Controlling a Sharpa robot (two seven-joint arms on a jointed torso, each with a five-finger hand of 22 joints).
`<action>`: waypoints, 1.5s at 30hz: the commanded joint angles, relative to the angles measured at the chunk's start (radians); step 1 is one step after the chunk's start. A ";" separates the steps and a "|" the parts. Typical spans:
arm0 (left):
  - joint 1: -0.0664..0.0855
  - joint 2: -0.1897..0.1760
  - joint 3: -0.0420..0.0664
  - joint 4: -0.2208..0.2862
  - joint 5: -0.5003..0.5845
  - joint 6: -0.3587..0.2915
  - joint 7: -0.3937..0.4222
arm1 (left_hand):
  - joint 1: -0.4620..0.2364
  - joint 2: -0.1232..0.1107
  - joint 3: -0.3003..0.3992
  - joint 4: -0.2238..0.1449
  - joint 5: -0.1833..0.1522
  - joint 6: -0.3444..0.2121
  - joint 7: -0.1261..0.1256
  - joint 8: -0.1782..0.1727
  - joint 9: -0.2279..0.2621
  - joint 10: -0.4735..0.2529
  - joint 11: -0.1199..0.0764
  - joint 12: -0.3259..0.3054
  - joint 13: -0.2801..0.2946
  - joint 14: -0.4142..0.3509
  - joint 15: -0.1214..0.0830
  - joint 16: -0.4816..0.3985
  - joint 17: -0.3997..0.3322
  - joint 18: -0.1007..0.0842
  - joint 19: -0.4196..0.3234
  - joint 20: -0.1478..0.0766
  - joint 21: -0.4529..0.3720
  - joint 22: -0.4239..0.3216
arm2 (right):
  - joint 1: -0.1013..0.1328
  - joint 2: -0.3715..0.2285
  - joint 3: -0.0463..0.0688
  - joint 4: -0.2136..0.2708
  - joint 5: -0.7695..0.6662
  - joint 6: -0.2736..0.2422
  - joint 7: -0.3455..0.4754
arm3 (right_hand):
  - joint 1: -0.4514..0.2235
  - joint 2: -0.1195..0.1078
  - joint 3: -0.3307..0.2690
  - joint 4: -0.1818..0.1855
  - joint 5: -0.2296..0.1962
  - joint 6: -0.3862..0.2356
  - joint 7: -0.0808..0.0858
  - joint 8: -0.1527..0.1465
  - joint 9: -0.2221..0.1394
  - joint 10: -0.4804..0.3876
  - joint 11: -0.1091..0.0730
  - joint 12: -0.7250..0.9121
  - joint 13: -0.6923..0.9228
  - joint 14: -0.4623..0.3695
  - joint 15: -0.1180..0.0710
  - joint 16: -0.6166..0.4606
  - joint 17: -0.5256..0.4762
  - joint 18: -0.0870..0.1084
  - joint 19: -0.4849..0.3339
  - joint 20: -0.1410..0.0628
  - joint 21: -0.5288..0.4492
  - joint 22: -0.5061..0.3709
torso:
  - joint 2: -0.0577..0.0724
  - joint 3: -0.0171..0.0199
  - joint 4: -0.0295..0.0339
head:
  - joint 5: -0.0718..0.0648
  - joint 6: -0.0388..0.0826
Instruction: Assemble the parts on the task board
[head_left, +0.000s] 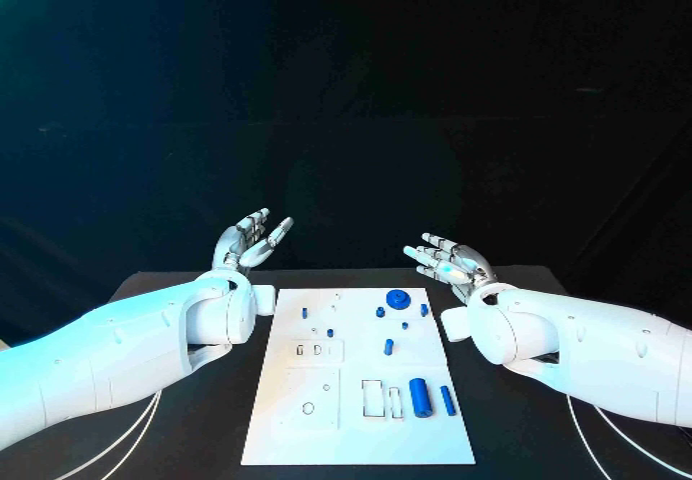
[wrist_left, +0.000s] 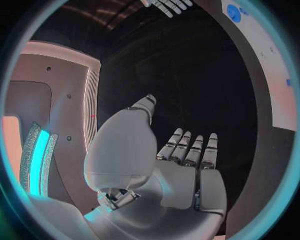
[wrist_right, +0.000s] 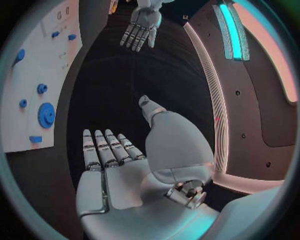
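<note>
White task board (head_left: 361, 440) lies flat mid-table, long side running away from the robot. Blue parts on it: large round gear (head_left: 397, 297) at far end, small pieces near it, two upright-lying cylinders (head_left: 420, 397) near right corner.

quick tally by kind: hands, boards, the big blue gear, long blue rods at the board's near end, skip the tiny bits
silver many-fingered hands: 2, the left hand and the right hand
white task board: 1
large blue round gear: 1
long blue rods: 2, the thick blue rod and the thin blue rod
total: 6
</note>
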 joint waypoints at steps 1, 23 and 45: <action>0.003 0.004 0.000 -0.004 0.007 0.064 0.021 | 0.029 0.003 -0.002 0.007 0.003 0.015 0.028 0.007 0.003 0.020 0.007 0.006 0.003 0.020 0.005 0.007 0.004 0.019 0.012 0.009 0.008 0.003 | 0.015 0.005 -0.011 -0.019 -0.060 0.177 -0.090 | 0.094 0.002 0.016 -0.039 0.006 0.184 0.117 0.053 0.037 0.201 -0.007 0.021 0.013 0.245 -0.008 0.052 0.033 0.043 0.241 0.007 0.079 0.037 | 0.000 0.0000 0.0000 | 0.000 0.000; 0.037 -0.188 0.011 0.268 -0.097 0.150 -0.004 | 0.150 -0.012 0.071 -0.009 -0.006 0.491 0.082 0.159 0.094 0.709 0.052 0.049 0.034 0.757 -0.062 0.220 0.208 0.138 0.603 -0.026 0.335 0.141 | 0.133 -0.007 -0.017 -0.059 -1.142 0.126 -0.236 | 0.156 -0.136 0.195 -0.134 0.007 0.736 0.026 0.158 0.103 0.838 -0.136 0.027 0.029 1.070 -0.203 0.330 0.282 0.079 0.857 -0.172 0.497 0.229 | 0.111 0.0362 0.0381 | -0.026 0.011; 0.038 -0.267 0.023 0.438 -0.115 0.206 -0.048 | 0.141 -0.025 0.079 -0.006 -0.009 0.492 0.082 0.152 0.091 0.713 0.052 0.036 0.033 0.768 -0.066 0.227 0.239 0.136 0.631 -0.040 0.390 0.169 | 0.148 0.012 -0.016 -0.016 -1.597 0.262 -0.467 | 0.124 -0.212 0.182 -0.061 0.007 0.720 -0.015 0.119 0.176 0.773 -0.145 0.029 0.046 1.195 -0.211 1.225 1.090 -0.026 1.118 -0.182 1.264 1.141 | 0.183 0.0592 0.0695 | -0.066 0.018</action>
